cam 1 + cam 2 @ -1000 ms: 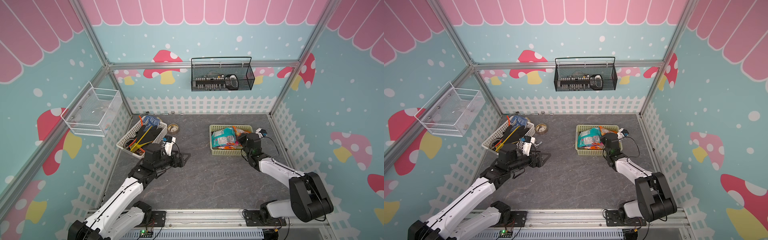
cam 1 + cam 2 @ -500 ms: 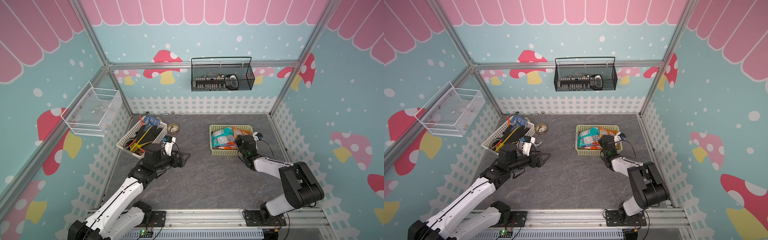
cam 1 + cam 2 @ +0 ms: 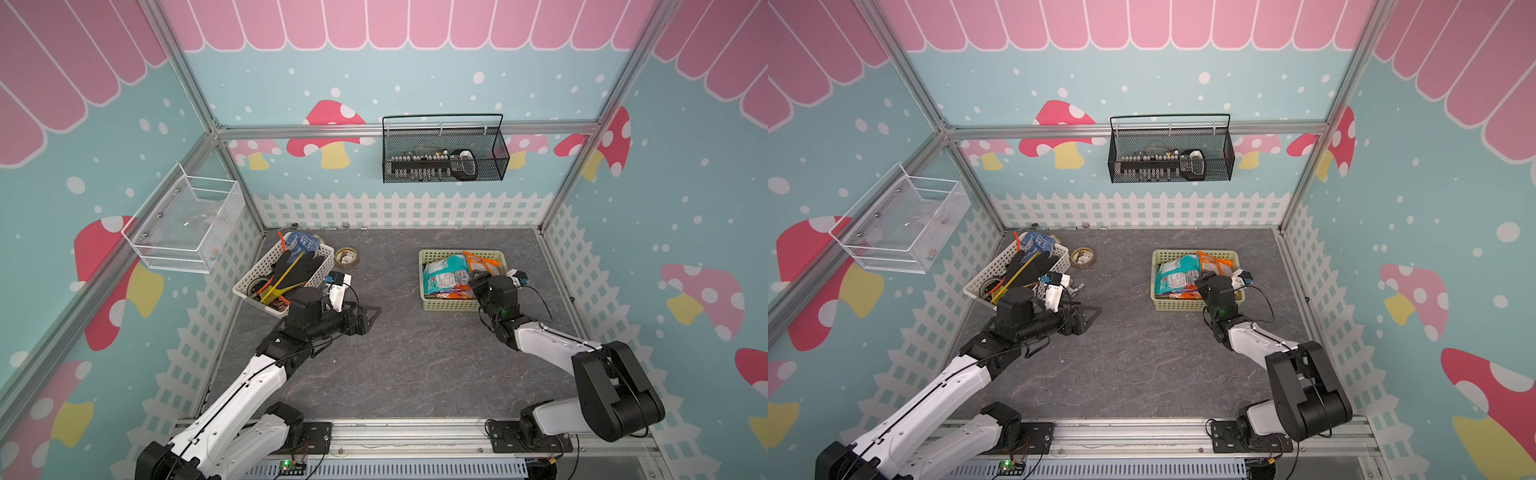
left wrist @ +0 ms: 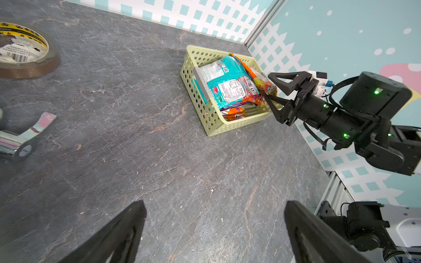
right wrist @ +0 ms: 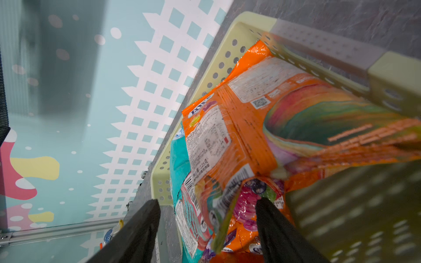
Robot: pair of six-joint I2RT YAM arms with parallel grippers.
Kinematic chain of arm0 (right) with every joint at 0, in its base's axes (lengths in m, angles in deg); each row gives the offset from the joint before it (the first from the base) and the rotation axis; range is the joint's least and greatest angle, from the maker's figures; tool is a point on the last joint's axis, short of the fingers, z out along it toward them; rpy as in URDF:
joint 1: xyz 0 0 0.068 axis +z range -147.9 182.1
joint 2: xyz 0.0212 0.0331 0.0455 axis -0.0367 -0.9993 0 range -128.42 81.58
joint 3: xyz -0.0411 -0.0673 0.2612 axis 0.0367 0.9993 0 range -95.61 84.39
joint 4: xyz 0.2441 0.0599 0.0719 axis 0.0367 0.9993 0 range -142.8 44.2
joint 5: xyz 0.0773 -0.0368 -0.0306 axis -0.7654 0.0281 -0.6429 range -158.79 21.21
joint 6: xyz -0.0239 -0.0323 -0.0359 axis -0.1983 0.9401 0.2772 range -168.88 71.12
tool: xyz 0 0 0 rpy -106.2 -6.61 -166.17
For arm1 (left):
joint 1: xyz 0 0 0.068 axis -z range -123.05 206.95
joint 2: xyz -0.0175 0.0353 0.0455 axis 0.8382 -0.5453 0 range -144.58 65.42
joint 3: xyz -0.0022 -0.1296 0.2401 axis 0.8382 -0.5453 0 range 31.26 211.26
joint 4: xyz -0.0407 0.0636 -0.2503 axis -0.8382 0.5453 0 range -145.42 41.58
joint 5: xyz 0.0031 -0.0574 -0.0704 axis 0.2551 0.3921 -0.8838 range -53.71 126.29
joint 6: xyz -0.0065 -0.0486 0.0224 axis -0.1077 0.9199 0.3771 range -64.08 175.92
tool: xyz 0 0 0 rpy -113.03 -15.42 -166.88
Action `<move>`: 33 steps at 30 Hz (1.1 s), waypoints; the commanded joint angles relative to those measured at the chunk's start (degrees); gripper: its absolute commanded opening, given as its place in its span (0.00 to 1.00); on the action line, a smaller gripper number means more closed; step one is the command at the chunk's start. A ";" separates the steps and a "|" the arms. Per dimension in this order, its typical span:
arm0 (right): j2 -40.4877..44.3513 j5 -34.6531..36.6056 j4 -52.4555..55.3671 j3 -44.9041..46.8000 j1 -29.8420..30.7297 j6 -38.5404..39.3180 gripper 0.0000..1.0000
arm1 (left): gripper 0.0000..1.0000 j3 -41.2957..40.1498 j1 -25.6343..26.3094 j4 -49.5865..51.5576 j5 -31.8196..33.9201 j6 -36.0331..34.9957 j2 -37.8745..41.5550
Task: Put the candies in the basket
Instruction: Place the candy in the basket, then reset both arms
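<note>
Right hand (image 4: 268,86) open, empty, at basket (image 4: 205,118) holding candies (image 4: 227,84); left hand (image 4: 214,205) open, empty.

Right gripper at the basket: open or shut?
Open. In the left wrist view the right gripper shows spread jaws at the basket; in its own view an orange bag sits between the fingers, unpinched.

Candies (image 3: 446,276) are teal and orange; the perforated basket (image 3: 446,306) is pale yellow-green.
</note>
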 commanded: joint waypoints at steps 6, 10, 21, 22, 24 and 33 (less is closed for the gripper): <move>10.68 -0.84 16.13 -3.17 0.36 20.15 0.93 | 0.99 -0.76 -0.44 -3.34 0.60 -0.02 5.47; 16.64 5.60 24.37 -4.92 0.36 34.51 0.98 | 0.99 -2.84 -0.42 -6.11 2.92 0.94 9.14; 38.06 11.35 -4.01 17.19 0.36 72.18 0.99 | 0.99 -20.82 -0.27 -37.50 22.43 4.71 14.70; 39.00 12.71 -7.75 19.31 0.36 72.50 0.99 | 0.99 -22.57 -0.27 -41.80 25.33 5.42 13.64; 39.47 13.76 -13.19 23.08 0.36 73.82 0.99 | 0.99 -23.59 -0.27 -47.45 28.06 7.41 10.42; 26.27 13.25 -28.93 28.26 -0.57 79.75 0.99 | 0.99 -19.91 -0.34 -57.25 34.69 -15.71 -7.30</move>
